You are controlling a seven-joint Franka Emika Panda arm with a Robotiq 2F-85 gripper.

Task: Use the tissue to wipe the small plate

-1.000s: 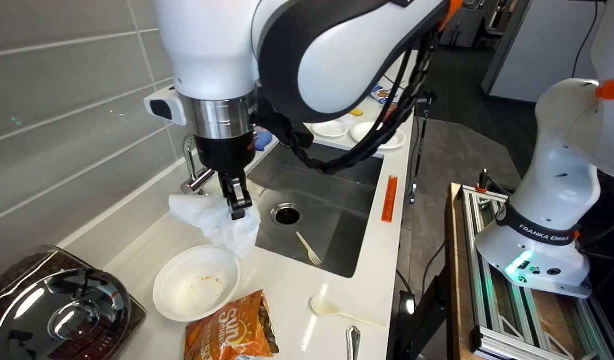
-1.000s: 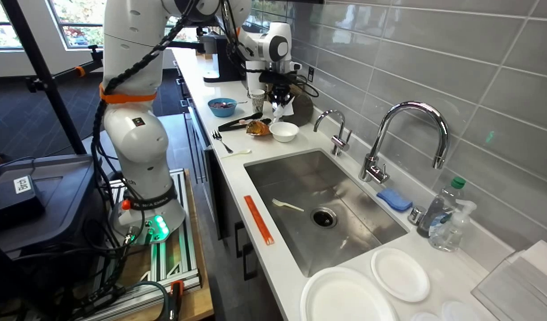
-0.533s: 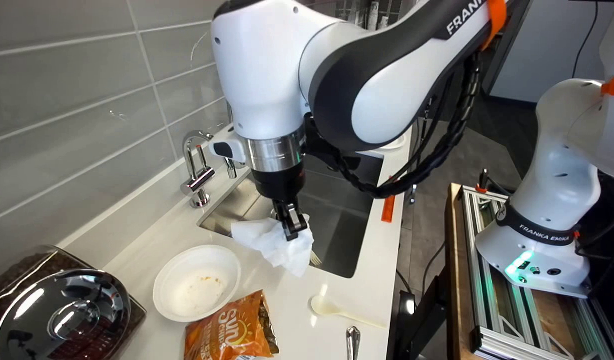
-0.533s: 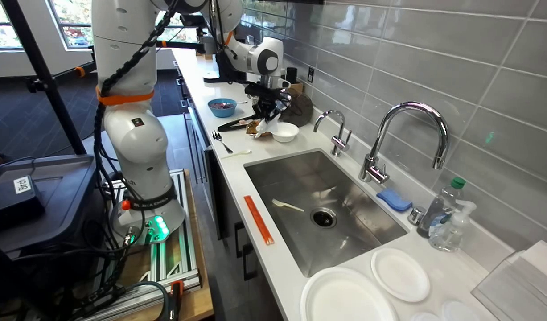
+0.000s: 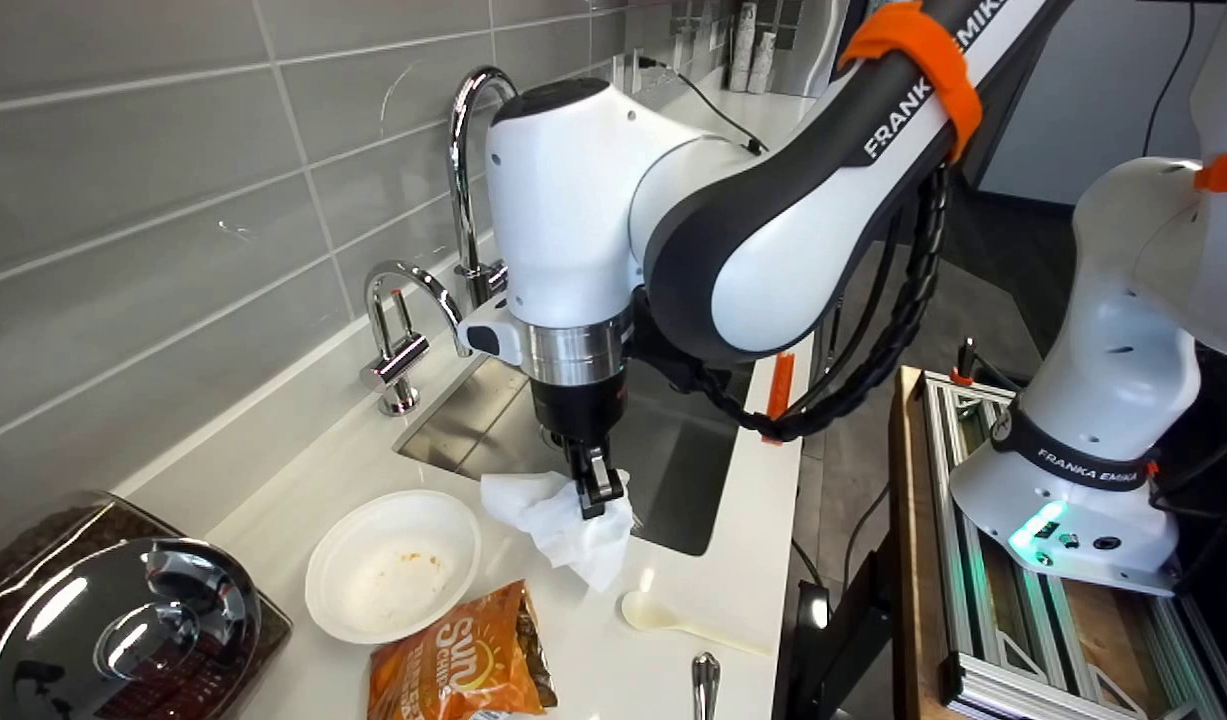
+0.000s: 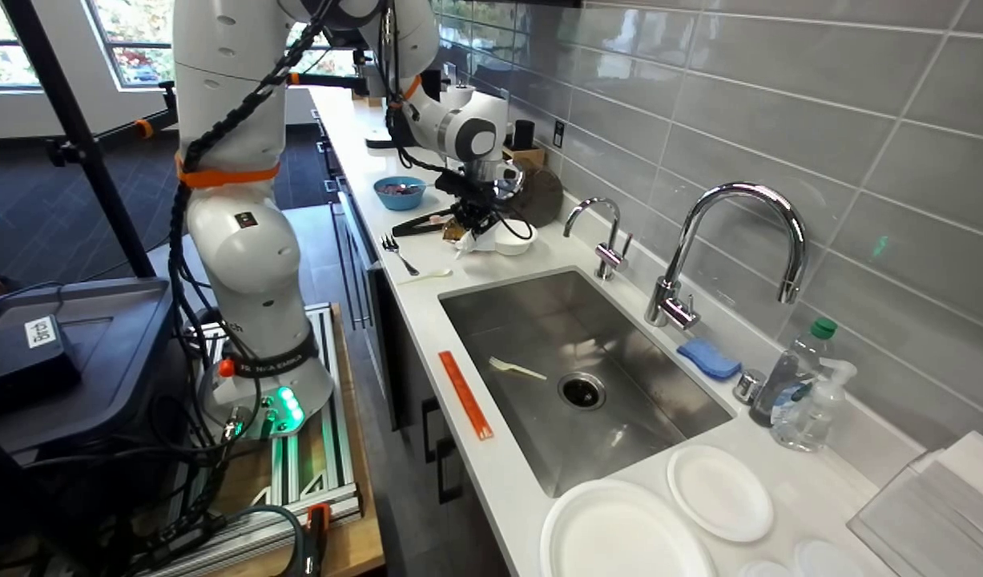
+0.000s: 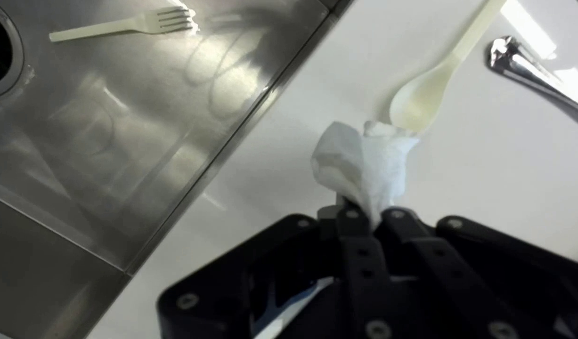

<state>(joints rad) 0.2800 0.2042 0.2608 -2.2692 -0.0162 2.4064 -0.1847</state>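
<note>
While the orange snack bag (image 5: 458, 660) lies nearest in an exterior view, a cream spoon (image 5: 663, 616) rests on the pale surface (image 5: 588, 675) to its right, bowl toward the far left. Just beyond the bag and to its left sits the small bowl (image 5: 363, 575), upright, with yellowish specks (image 5: 411, 556) inside. Farther off, right of the bowl and apart from it, the pincer (image 7: 374, 216) points down beside the near edge of the sink (image 5: 683, 495), clenched on the tissue (image 5: 543, 510). The tissue fans out on both sides: its long axis slants from far left to near right, one flap pointing left, one corner hanging toward the near right; whether it brushes the surface or the spoon cannot be told. The arm (image 5: 743, 245) stands nearly vertical above the pincer, then bends and slopes up to the right. Beyond, a fork (image 7: 145, 23) lies in the sink, and two chrome taps (image 5: 400, 362) stand on the far left.
</note>
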